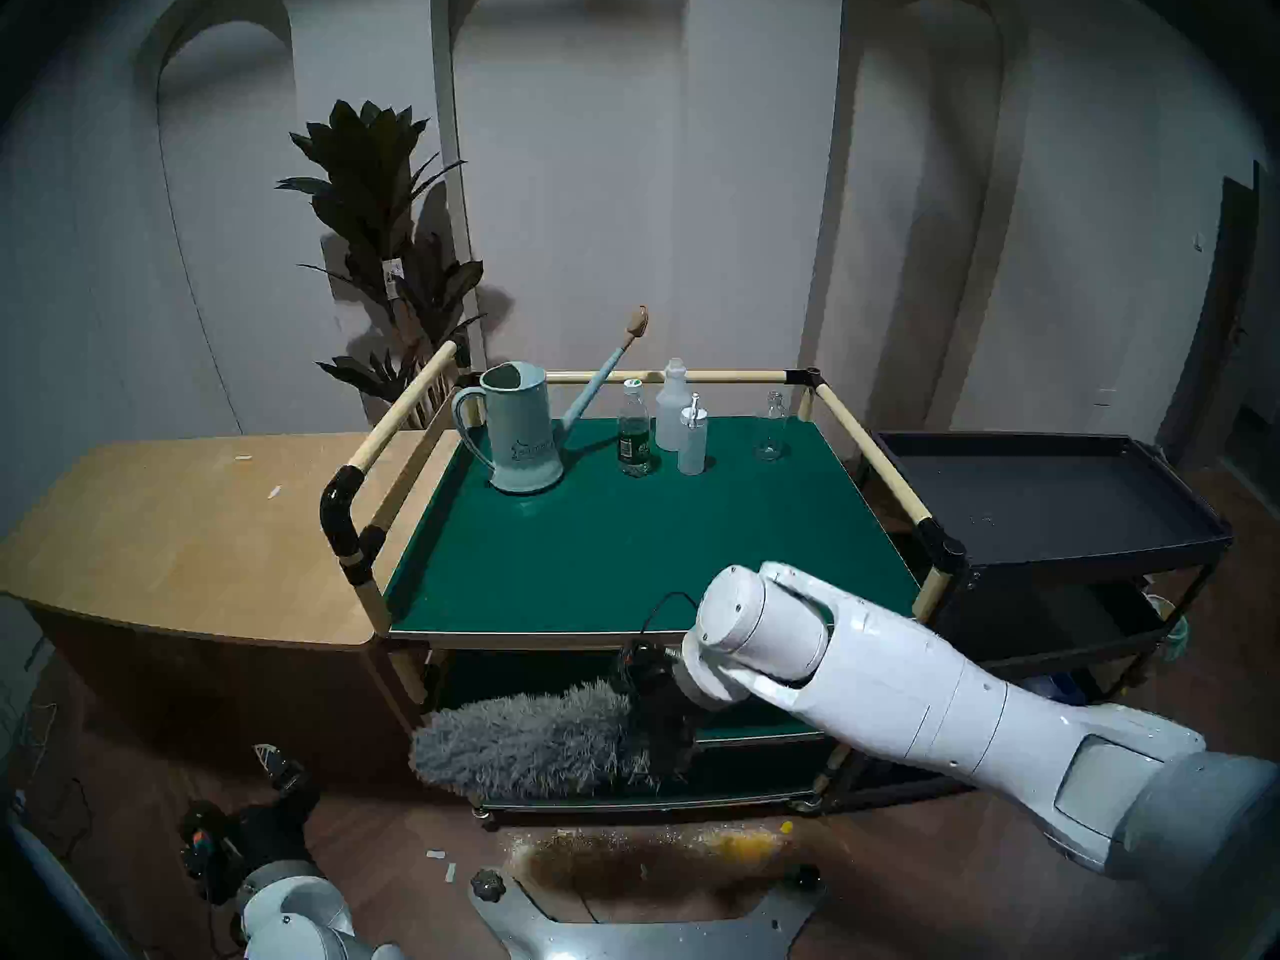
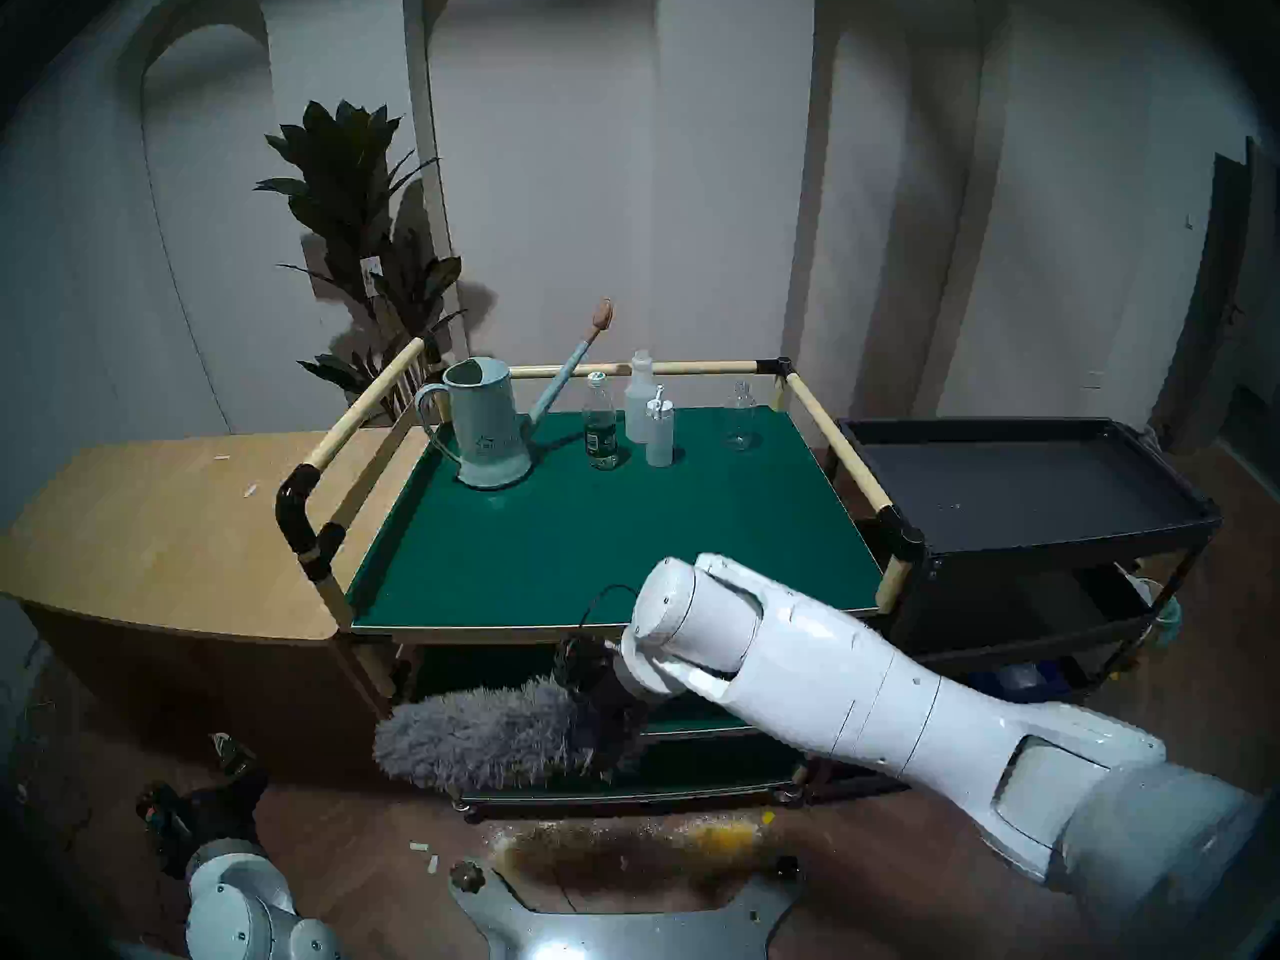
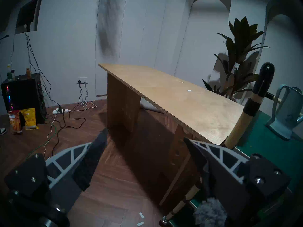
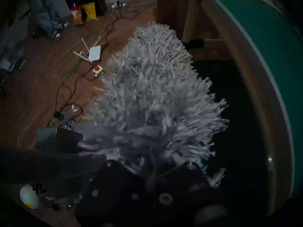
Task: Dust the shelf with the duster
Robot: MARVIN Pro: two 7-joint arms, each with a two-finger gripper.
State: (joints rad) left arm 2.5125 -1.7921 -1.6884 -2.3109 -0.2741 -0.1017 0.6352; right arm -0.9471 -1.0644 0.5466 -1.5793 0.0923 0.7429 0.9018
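While my right gripper point(image 1: 658, 702) sits clenched on the duster point(image 1: 526, 740), I list what stands around it.

Item, duster: shaggy grey head lying roughly level, pointing toward my left, held in front of the cart's near edge and below the top board, level with the lower tiers. In the right wrist view the fibres fill the middle of the frame, the gripper's dark plates showing below.

Item, shelf point(image 1: 623, 543): dark-green top board, framed by cream tubes with black joints. Near half bare. Far edge carries a watering can point(image 1: 519, 432), a green bottle point(image 1: 634, 439), two pale bottles point(image 1: 682, 425) and a clear glass bottle point(image 1: 772, 429).

Item, left gripper point(image 3: 144, 157): fingers spread, nothing between them, parked low beside the wooden bench point(image 1: 173, 536).

Risks, as I judge them: the head must rise over the front lip of the cart; lifted too shallow, it snags the edge or the near corner post. A long sweep toward the back would topple the light bottles, the glass one first. The duster may twist in the grip if pressed hard.

Pose: right forearm reaches in from my right, wrist bent down and leftward. Left arm folded near the body.
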